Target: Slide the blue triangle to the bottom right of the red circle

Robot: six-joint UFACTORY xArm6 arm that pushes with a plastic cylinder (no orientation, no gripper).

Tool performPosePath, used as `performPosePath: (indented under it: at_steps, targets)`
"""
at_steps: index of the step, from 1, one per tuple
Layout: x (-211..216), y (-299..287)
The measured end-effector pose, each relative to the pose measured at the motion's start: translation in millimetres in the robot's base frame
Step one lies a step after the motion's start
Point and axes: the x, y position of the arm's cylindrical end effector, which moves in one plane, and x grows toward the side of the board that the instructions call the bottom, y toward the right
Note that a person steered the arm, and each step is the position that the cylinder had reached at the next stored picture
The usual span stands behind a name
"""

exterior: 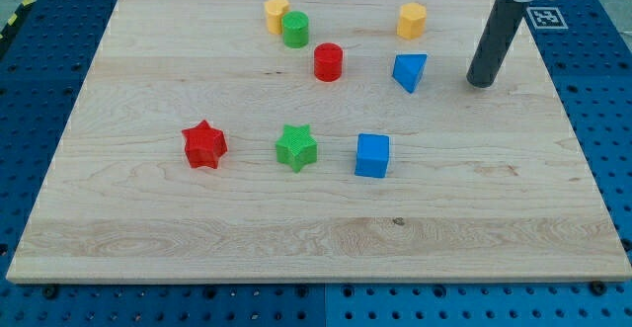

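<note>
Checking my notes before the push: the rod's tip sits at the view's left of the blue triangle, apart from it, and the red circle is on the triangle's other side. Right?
Not quite. The camera view shows my tip at the view's right of the blue triangle, apart from it. The red circle is indeed on the triangle's other side.

Our arm shows only as its last part, coming in at the view's top right corner. A pale ring-shaped collar sits at the very top edge, cut off by the frame, and the dark rod (497,39) drops from it. The rod is straight and round, leaning slightly so that its lower end lies further to the view's left than its top. My tip (481,82) is at the rod's bottom, down at the surface. The rest of our arm is out of view.
</note>
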Motion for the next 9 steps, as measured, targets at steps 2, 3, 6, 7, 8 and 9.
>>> performPosePath:
  at_steps: [2, 3, 6, 7, 8, 9]
  targets:
    - [-25.7, -15.7]
    - [-25.8, -19.7]
    - [-22.7, -60.1]
    - [-17.5, -71.6]
    - [-13.8, -83.6]
    - [-18.0, -88.0]
